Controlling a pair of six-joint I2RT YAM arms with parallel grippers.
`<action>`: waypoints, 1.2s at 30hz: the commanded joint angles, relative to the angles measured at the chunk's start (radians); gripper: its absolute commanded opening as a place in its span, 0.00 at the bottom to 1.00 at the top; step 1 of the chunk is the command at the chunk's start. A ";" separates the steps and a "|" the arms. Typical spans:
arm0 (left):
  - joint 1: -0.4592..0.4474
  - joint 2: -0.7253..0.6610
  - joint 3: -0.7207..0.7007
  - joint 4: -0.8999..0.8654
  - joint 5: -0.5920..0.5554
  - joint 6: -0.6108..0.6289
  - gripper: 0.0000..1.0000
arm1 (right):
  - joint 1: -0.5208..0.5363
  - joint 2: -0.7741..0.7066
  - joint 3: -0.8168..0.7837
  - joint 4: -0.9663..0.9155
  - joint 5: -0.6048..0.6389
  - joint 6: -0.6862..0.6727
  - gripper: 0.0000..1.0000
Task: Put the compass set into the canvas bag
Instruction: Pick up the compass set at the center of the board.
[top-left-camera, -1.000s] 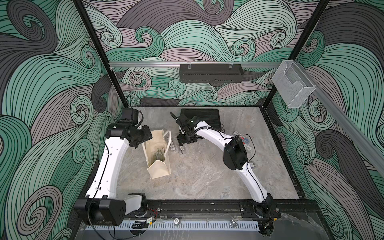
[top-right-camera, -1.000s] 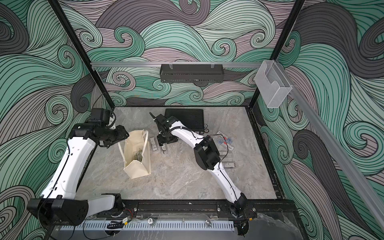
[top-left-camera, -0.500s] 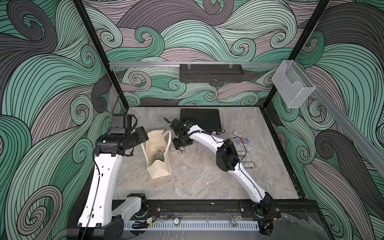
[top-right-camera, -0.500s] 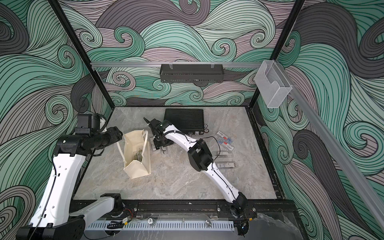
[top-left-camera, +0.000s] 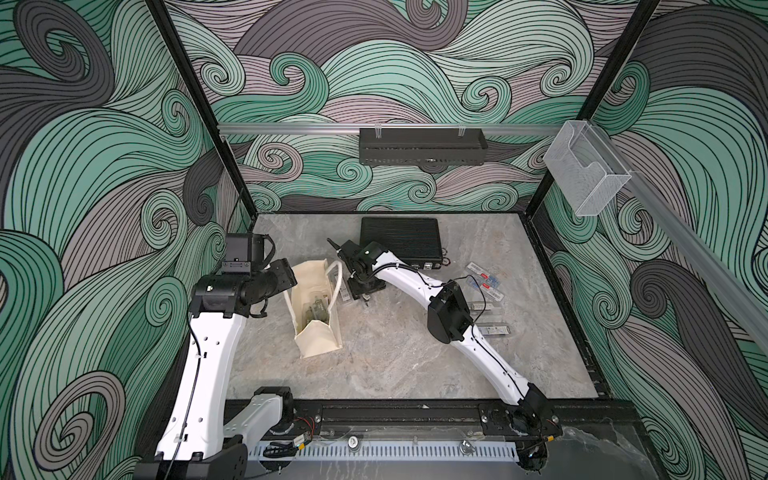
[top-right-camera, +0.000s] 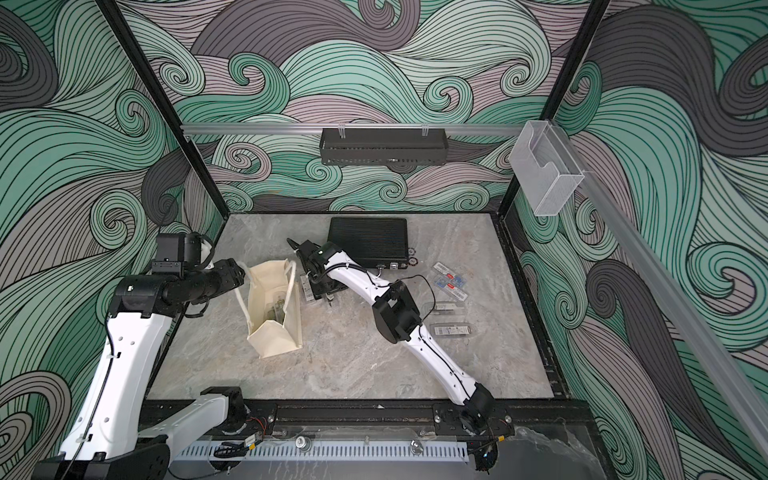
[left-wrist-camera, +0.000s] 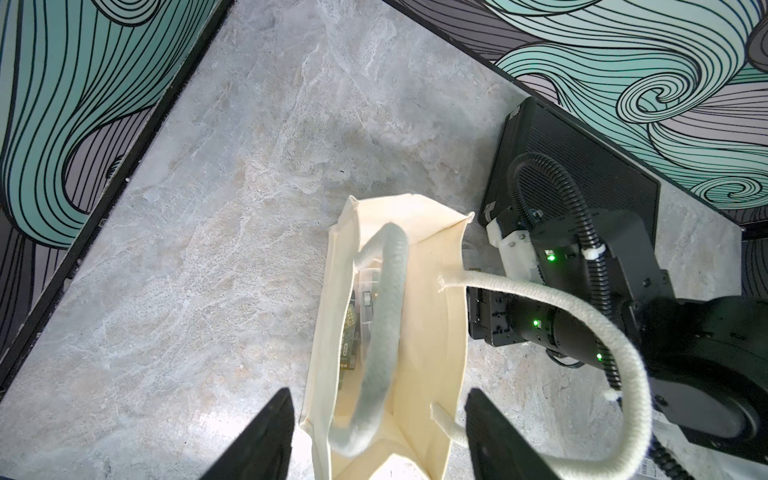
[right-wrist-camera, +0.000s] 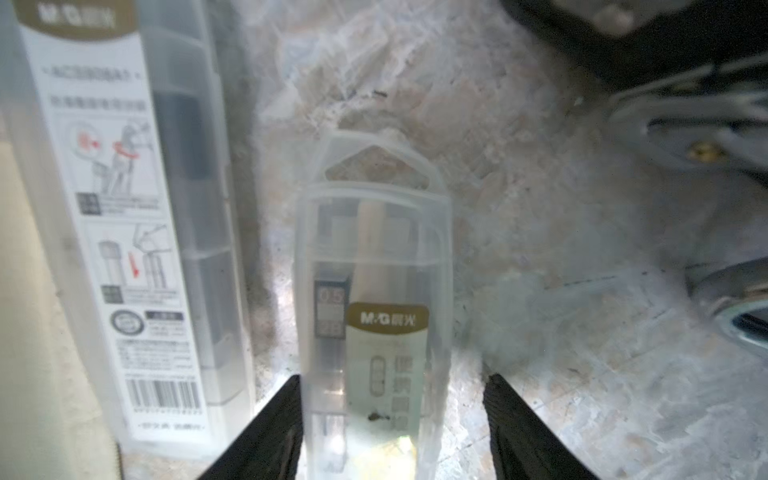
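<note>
The canvas bag (top-left-camera: 322, 343) stands upright on the marble table (top-left-camera: 415, 361) with its mouth open. In both top views clear plastic cases (top-left-camera: 316, 309) (top-right-camera: 277, 308) lie inside it; I cannot tell how many. The left wrist view shows them along the bag's wall away from the right arm, partly under a rope handle (left-wrist-camera: 384, 332) that droops into the mouth. The other handle (left-wrist-camera: 582, 316) loops out over the opposite rim, toward the right arm.

The compass set (right-wrist-camera: 374, 316), a clear case with a gold label, lies flat on the table outside the bag, near its wall on the right arm's side. The right gripper (right-wrist-camera: 391, 376) straddles this case with its jaws apart. One finger (right-wrist-camera: 274, 424) touches the case's edge and the other stands clear, so nothing is clamped. Between that case and the bag lies a second case (right-wrist-camera: 124, 232), printed label up, just beside the bag's wall.

The left gripper (left-wrist-camera: 376, 392) hangs above one narrow end of the bag, jaws spread wide, holding nothing.

Beyond the bag a closed black ribbed briefcase (top-left-camera: 399, 241) lies flat. More loose cases (top-left-camera: 484, 284) lie well apart from the bag, past the right arm.
</note>
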 joint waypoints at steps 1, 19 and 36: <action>0.008 -0.018 -0.008 -0.001 -0.003 0.001 0.67 | -0.007 0.033 0.021 -0.039 0.027 0.030 0.64; 0.011 -0.061 -0.028 -0.021 -0.013 -0.007 0.68 | 0.002 -0.240 -0.195 0.051 0.079 0.006 0.48; 0.260 -0.096 -0.134 0.035 0.161 0.006 0.70 | -0.040 -0.624 -0.336 0.051 0.089 0.008 0.48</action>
